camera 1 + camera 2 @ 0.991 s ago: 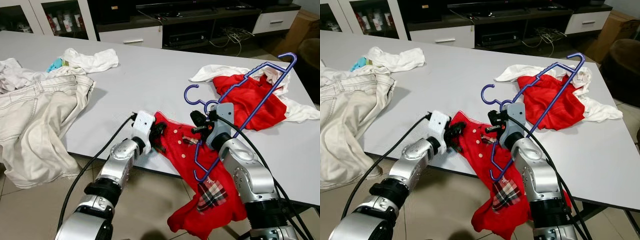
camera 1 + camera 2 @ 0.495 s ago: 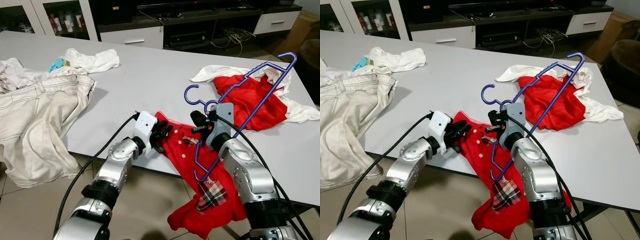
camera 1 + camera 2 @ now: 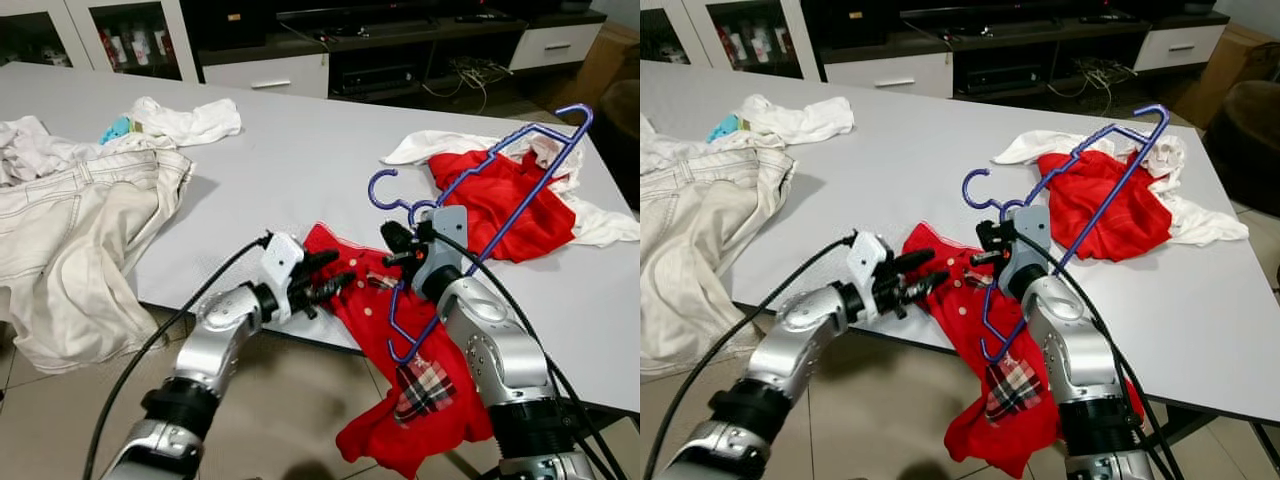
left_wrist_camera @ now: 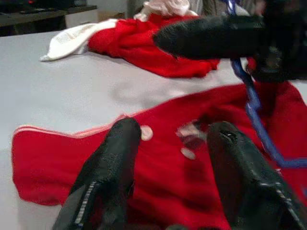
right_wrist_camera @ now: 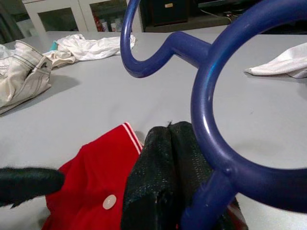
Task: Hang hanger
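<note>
- At the near edge of the grey table (image 3: 300,150), the left gripper (image 3: 335,274) points its two black fingers at the red garment (image 3: 400,340) that drapes over the table edge; its fingers are spread apart with nothing between them.
- Compared with a second ago, the left gripper has let go: back then its fingers were bunched at the red cloth's left corner, and now they stand open and stretched out, reaching further toward the right arm, just above the cloth.
- The left forearm has dropped lower and swung outward since the earlier frames, so its white wrist block sits slightly nearer to the table edge.
- From the left wrist view, the two fingers (image 4: 110,167) straddle the red fabric and its pale buttons, with the blue hanger's bar crossing beside them.
- The right gripper (image 3: 397,245) is closed on the neck of the blue hanger (image 3: 470,215), right under the hook; it has not moved across the frames.
- That hanger stands tilted, its hook toward the table's middle, one end raised above a second red garment (image 3: 505,200) and white cloth (image 3: 600,220), the other end down on the draped red garment.
- Beige trousers (image 3: 80,230) and white clothes (image 3: 185,120) lie on the left side of the table, unchanged.
</note>
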